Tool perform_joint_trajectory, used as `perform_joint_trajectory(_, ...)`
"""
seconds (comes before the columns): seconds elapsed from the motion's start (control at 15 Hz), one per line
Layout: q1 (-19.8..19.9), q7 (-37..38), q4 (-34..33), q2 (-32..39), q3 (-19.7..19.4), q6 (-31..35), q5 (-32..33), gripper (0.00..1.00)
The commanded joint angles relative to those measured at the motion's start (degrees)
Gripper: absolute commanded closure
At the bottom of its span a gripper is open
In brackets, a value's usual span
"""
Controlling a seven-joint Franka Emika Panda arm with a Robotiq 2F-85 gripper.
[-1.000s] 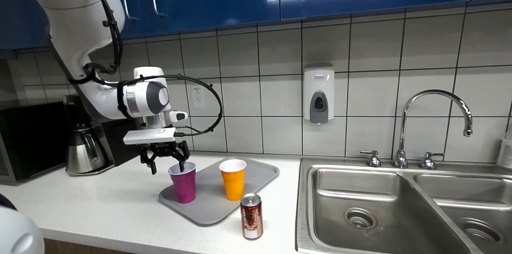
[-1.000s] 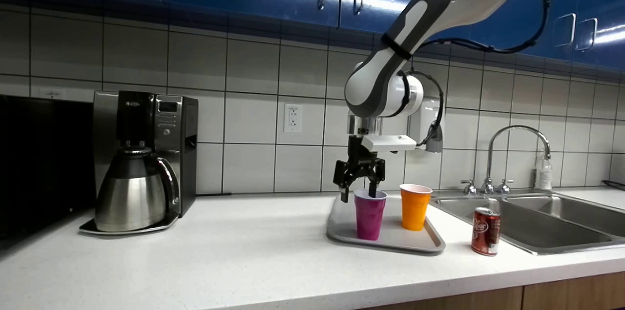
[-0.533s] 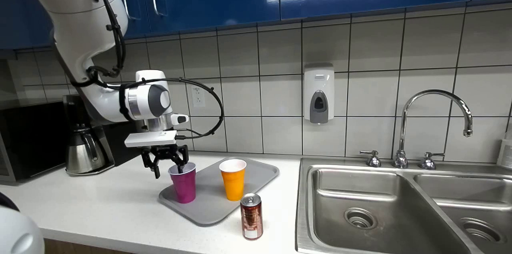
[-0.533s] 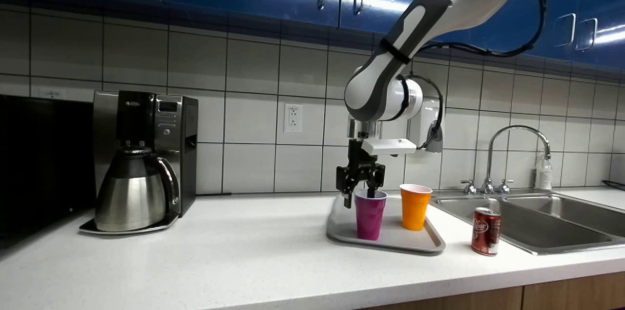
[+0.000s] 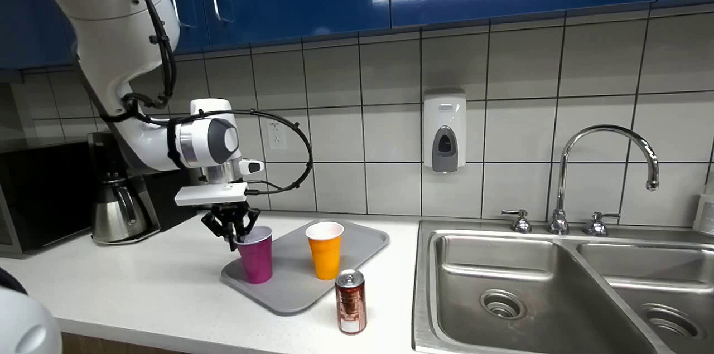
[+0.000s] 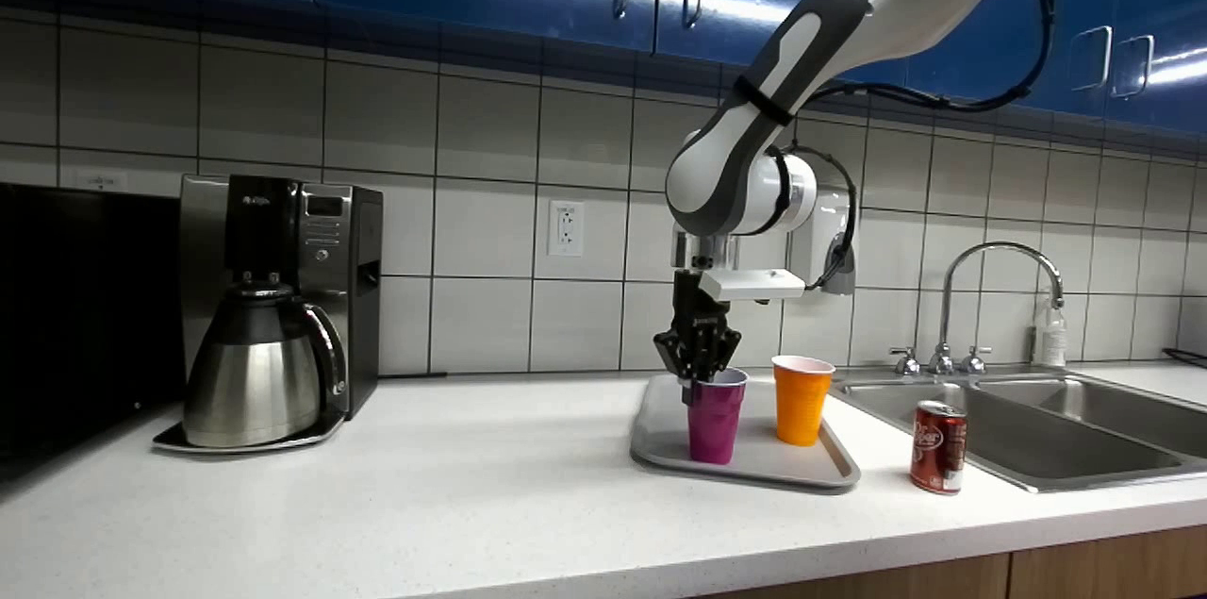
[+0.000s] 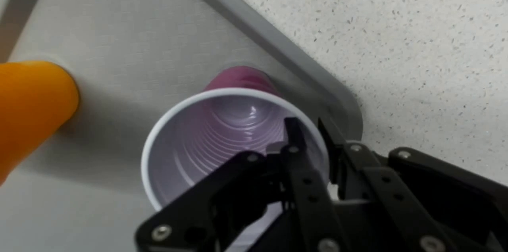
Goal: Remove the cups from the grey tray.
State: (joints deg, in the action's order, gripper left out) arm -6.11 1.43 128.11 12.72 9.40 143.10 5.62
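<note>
You have one purple cup [image 5: 257,262] and one orange cup [image 5: 325,257] on one grey tray [image 5: 290,290], with one can [image 5: 351,305] near it. Your gripper [image 7: 311,135] holds two fingers [image 7: 296,137] narrow, pinching the purple cup by one side.

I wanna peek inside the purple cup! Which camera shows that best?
The wrist view: it looks into the purple cup down to its bottom, though the gripper hides some. Both exterior views show mainly its outside.
</note>
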Motion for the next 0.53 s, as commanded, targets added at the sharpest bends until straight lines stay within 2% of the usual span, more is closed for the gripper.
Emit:
perform_joint_trajectory(0.0,-0.7,-1.6,-0.8,-0.4,-0.6,-1.2,-0.9,1.00)
perform_joint_trajectory(0.47,-1.7,-0.3,-0.4,-2.7,-0.5,-1.4,-0.1,0.99)
